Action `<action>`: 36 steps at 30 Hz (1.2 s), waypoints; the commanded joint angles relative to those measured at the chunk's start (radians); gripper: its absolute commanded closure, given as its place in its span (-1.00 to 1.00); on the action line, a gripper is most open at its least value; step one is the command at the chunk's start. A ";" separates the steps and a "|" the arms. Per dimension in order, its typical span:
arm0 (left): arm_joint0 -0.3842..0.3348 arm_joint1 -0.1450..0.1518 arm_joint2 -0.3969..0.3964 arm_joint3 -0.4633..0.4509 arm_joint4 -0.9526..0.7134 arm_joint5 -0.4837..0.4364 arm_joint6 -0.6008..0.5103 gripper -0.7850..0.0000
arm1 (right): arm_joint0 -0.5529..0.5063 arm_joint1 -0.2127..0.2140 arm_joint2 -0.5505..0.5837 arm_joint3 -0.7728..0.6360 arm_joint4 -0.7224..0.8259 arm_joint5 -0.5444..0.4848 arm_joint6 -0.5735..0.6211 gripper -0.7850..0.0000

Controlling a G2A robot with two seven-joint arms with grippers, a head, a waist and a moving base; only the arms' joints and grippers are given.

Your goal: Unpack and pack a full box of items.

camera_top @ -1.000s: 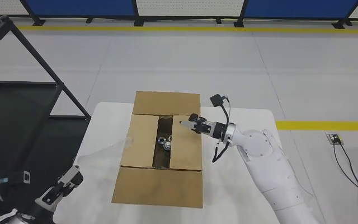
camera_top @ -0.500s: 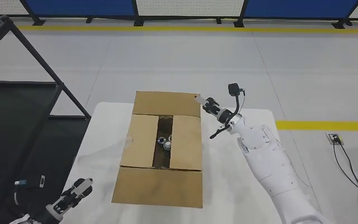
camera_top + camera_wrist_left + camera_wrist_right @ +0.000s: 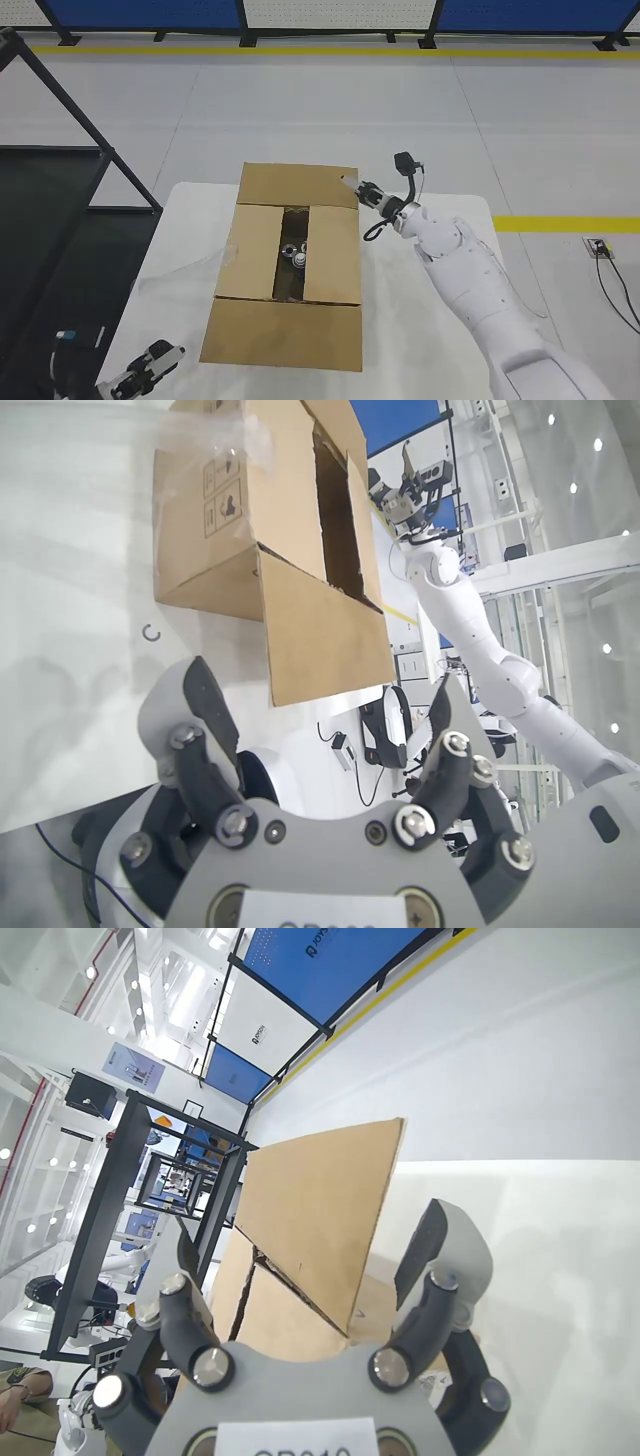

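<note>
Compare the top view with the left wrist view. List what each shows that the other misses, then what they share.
Top view only: small items down in the gap between the flaps of the cardboard box. Left wrist view only: the box's side wall with printed symbols, and a small C-shaped ring on the table. Both: the box and the right gripper, open, at its far flap.

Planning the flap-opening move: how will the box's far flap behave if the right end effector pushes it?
The far flap looks like thin cardboard creased along one edge, so it would probably swing, not bend. The box seems broad, with items inside, so it likely won't slide.
</note>
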 commanded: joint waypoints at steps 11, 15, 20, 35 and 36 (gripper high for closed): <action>0.002 0.014 0.032 0.011 0.015 0.008 0.009 -1.00 | 0.038 -0.014 0.052 0.086 0.182 -0.185 0.140 -1.00; 0.001 0.019 0.049 0.014 0.017 0.007 0.010 -1.00 | 0.046 -0.008 0.065 0.088 0.203 -0.221 0.177 -1.00; -0.001 0.025 0.077 0.012 0.008 0.008 -0.015 -1.00 | 0.043 -0.002 0.070 0.066 0.201 -0.261 0.199 -1.00; -0.021 0.043 0.148 -0.014 -0.013 0.018 -0.029 -1.00 | -0.003 0.020 0.058 -0.075 0.116 -0.287 0.211 -1.00; -0.022 0.043 0.151 -0.017 -0.018 0.018 -0.021 -1.00 | -0.008 0.022 0.058 -0.088 0.109 -0.287 0.211 -1.00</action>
